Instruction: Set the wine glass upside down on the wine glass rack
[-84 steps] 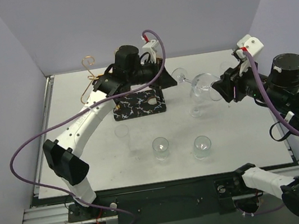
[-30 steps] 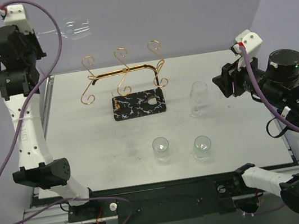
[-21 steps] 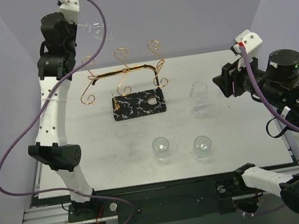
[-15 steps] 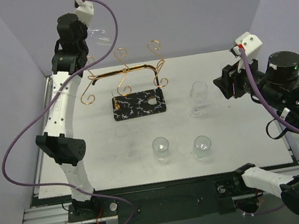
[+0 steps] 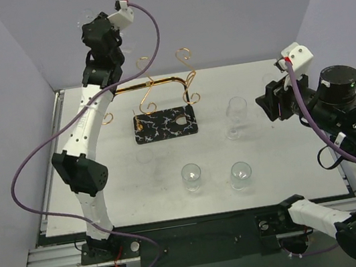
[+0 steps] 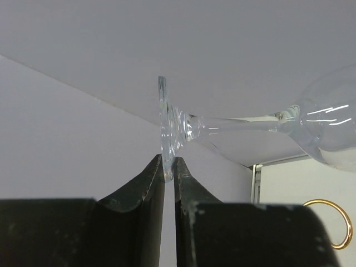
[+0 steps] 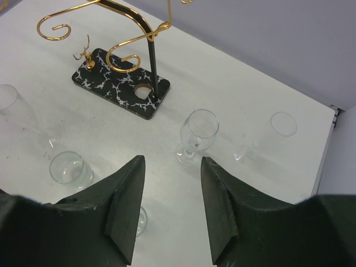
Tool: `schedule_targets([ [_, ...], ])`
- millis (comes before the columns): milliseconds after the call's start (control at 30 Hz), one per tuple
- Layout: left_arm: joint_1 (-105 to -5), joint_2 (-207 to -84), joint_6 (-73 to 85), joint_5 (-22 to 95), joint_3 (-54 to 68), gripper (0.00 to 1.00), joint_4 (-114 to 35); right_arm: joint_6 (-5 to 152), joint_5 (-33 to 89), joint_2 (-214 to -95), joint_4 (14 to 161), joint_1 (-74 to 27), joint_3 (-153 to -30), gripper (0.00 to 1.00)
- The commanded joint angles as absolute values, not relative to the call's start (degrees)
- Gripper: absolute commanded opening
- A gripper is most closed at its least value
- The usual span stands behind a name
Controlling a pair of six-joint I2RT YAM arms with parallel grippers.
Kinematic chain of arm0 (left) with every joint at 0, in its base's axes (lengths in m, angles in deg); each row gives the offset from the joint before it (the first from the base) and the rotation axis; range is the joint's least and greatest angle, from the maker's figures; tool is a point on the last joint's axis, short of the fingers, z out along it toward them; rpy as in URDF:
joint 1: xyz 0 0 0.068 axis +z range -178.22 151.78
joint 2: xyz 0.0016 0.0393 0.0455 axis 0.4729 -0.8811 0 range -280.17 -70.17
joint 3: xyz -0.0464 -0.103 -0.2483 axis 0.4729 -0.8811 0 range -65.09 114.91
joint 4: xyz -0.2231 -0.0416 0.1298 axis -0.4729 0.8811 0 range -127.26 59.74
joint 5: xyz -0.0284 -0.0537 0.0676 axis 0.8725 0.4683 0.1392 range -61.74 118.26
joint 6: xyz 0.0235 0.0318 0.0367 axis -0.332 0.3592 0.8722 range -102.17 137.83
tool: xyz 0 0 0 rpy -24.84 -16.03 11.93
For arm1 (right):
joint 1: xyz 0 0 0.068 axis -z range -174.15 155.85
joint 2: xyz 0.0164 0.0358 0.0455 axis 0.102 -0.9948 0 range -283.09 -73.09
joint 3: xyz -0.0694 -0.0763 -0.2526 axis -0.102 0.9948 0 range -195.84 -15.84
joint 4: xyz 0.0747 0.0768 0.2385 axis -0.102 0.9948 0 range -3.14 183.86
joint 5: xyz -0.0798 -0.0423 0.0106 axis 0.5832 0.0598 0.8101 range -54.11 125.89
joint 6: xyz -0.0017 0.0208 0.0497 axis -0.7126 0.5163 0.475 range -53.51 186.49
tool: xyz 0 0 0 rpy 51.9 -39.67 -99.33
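The left gripper (image 6: 168,167) is up high in the air, over the left end of the wine glass rack (image 5: 156,82). Its two fingers are pinched shut on the thin round foot of the wine glass (image 6: 233,123). The glass is upside down there. Its stem runs to the right in the left wrist view and its round bowl is at the right edge. One gold loop of the rack shows below the bowl, and the glass is not touching it. From the top camera the held glass is too faint to see well. The rack is made of gold wire with curly tops and a bar across. It stands on a black base with white lines (image 5: 165,123) near the back of the table (image 5: 290,156). No glass hangs on the rack. The right gripper (image 7: 172,161) is up above the right side of the table. Its fingers are partly open and hold nothing. Below it a second wine glass (image 5: 235,116) stands upright on the table, to the right of the black base and apart from it. Two small glasses (image 5: 191,175) (image 5: 241,174) stand near each other closer to the front edge. The long white left arm (image 5: 83,131) reaches up from its base at the front edge to the back of the table.
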State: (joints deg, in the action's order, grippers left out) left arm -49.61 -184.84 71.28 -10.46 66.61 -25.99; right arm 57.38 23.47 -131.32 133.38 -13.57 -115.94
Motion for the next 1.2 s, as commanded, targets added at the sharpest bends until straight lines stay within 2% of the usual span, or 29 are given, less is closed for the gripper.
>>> schedule_targets([
  [0,-51.16,-183.99,79.43,-12.43,63.16,0.00,-38.99,57.08,23.77,-130.66,131.95,-12.96,-114.81,0.40],
  [467,-54.41,-179.86,90.86,-13.84,44.17,0.00,-51.66,57.70,22.63,-129.07,131.77,-11.90,-113.93,0.40],
  [1167,-56.35,-169.23,91.92,-15.69,27.38,0.00,-53.69,58.14,21.74,-127.93,131.69,-10.41,-113.14,0.40],
])
